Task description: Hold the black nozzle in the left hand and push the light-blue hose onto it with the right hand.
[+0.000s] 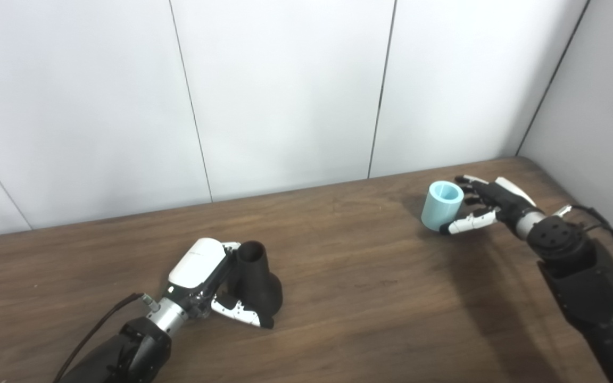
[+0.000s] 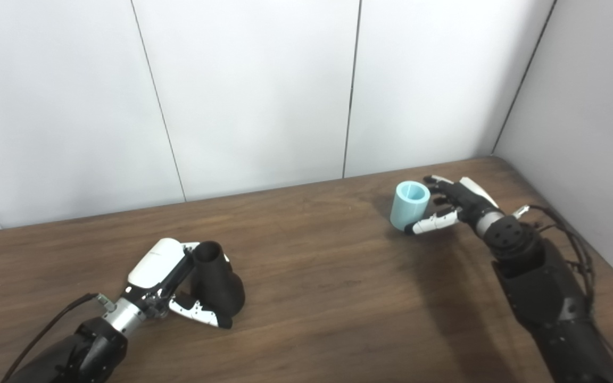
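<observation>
The left hand (image 1: 205, 276) is wrapped around the black nozzle (image 1: 256, 282), thumb along its wide base and fingers behind the neck, gripping it where it stands on the wooden table (image 1: 349, 298) with its narrow open end pointing up. Over on the far side, the right hand (image 1: 485, 205) is curled about the light-blue hose (image 1: 441, 205), a short tube tilted slightly with its open mouth facing up. Its thumb lies against the lower side; whether the tube rests on the wood or is lifted just clear is hard to judge from here. The two parts sit well apart.
</observation>
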Controlling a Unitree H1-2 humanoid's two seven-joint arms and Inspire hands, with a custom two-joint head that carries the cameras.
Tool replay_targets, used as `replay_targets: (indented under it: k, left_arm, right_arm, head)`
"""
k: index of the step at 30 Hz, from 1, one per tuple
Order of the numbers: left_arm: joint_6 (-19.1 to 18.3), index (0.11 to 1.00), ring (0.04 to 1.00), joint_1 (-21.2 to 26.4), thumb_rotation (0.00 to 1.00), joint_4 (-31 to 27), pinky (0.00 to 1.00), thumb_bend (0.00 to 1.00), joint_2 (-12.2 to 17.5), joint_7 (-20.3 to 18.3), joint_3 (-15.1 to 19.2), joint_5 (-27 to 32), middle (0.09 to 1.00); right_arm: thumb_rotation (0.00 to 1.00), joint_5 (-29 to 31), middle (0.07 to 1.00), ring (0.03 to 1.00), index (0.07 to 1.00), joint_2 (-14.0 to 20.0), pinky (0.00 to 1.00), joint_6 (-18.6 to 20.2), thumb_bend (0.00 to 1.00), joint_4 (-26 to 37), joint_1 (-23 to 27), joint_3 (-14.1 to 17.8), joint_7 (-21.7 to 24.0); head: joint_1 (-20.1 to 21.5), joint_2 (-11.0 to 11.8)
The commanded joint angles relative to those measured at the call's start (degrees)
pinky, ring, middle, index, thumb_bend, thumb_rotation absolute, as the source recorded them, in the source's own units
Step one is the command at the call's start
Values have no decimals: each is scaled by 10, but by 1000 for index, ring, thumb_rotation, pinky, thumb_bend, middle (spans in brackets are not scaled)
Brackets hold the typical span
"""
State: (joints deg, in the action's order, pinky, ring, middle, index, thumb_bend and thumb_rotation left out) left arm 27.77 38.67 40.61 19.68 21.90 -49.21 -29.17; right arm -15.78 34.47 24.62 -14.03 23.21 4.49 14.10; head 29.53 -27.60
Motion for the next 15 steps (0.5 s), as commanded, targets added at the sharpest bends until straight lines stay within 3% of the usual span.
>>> replay_targets:
  k: [1, 5, 15]
  left_arm:
    - [-8, 495, 597, -93, 0, 45, 535, 525, 30, -85, -48, -14, 458]
    - [-8, 494, 598, -96, 0, 40, 526, 525, 31, -88, -52, -11, 458]
    - [-9, 492, 605, -100, 0, 35, 541, 526, 36, -92, -54, -12, 462]
  right_arm:
    - [167, -2, 892, 880, 909, 9, 823, -30, 826, -6, 29, 2, -27]
    - [187, 4, 891, 895, 901, -2, 871, -38, 833, -33, 32, -3, -37]
    - [174, 11, 770, 756, 824, -22, 704, -104, 856, -80, 34, -9, -81]
  head:
    - [1, -1]
    - [-4, -5]
    - [-7, -9]
